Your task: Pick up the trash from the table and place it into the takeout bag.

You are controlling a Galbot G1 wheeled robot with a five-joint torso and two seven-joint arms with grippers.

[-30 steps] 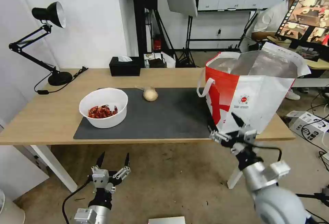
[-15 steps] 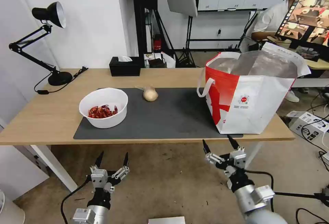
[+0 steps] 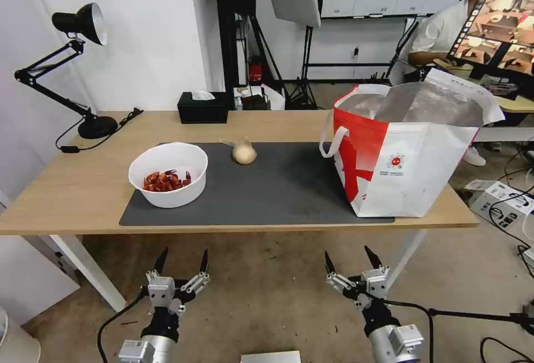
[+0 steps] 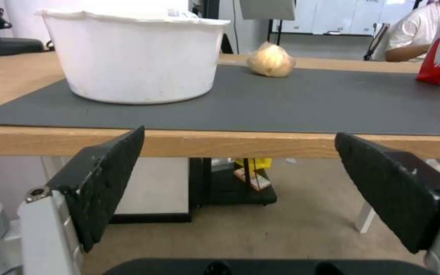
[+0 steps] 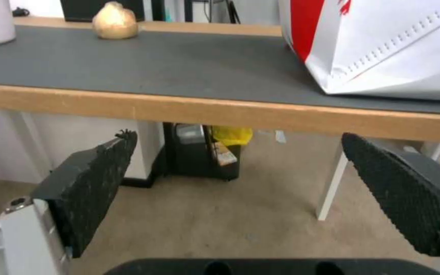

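- The table (image 3: 83, 185) is of light wood, and a dark grey mat (image 3: 278, 190) lies on it.
- The bowl (image 3: 168, 174) stands on the left part of the mat. It is white and round, upright, with red shells (image 3: 164, 180) inside.
- In the left wrist view the bowl (image 4: 136, 57) is close to the front edge of the mat (image 4: 281, 103).
- The small cream bag (image 3: 244, 152) lies near the back edge of the mat, between the bowl and the takeout bag, and touches neither of them.
- In the right wrist view this small bag (image 5: 114, 21) is far back on the mat (image 5: 179, 65).
- The takeout bag (image 3: 409, 157) stands upright on the right end of the table, partly on the mat. Its mouth is open and the silver lining (image 3: 423, 104) is visible. One white handle (image 3: 330, 143) hangs on its left side.
- What is inside the takeout bag I cannot tell.
- The left gripper (image 3: 182, 260) is below the table's front edge, in front of the bowl, over the floor. Its fingers (image 4: 103, 179) are spread wide and hold nothing.
- The right gripper (image 3: 349, 257) is also below the front edge, in front of the takeout bag. Its fingers (image 5: 90, 183) are spread apart and are empty.
- Both grippers point forward toward the table and touch nothing.
- A black tissue box (image 3: 203, 107) stands at the back edge of the table, and a black lamp (image 3: 78, 24) at the back left corner.
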